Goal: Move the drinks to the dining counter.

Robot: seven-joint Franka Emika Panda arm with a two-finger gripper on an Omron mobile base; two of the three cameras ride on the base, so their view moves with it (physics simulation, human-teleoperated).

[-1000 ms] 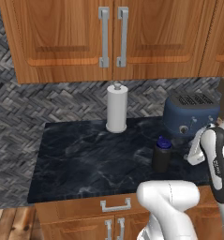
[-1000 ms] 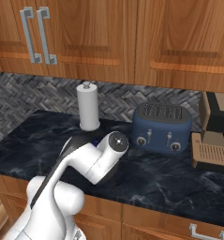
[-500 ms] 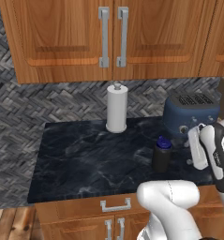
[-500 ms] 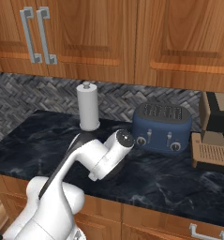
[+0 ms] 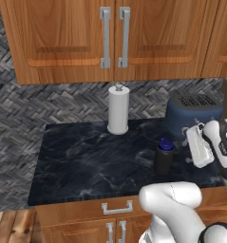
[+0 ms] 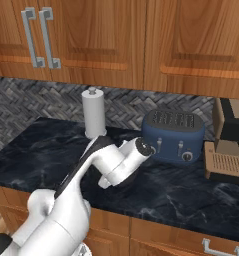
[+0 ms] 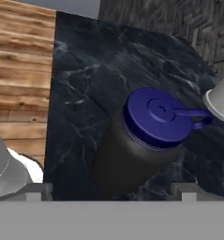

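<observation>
Simulated kitchen, wooden cabinets (image 5: 110, 38) overhead, herringbone grey backsplash (image 5: 53, 102), and a dark marbled surface (image 5: 86, 161) in front of the base. Above that surface, the gripper (image 7: 111, 190), seen from the hand camera with one light grey finger tip (image 7: 38, 191) at lower left and the other at lower right, set well apart with nothing between them; judged open and empty. Just ahead of and below the gripper, roughly centred between the tips, the black bottle (image 7: 132, 145) with its blue cap (image 7: 155, 117) and a small loop on the cap's side; not touching either tip as far as can be told. Upright on the surface in the left base camera (image 5: 163, 156). Probably rigid plastic, light to moderate in weight, smooth-walled and so a little slippery; unlikely to crush or break. Best taken across the dark body below the cap, where the sides look straight, rather than on the cap or its loop. Beyond the bottle, the white paper towel roll (image 5: 118, 109) standing near the backsplash. To the side of the gripper, close by, the blue toaster (image 6: 173, 136), near enough to count as a collision risk, and past it the coffee machine (image 6: 230, 145). Other drinks and the dining counter not made out here.
</observation>
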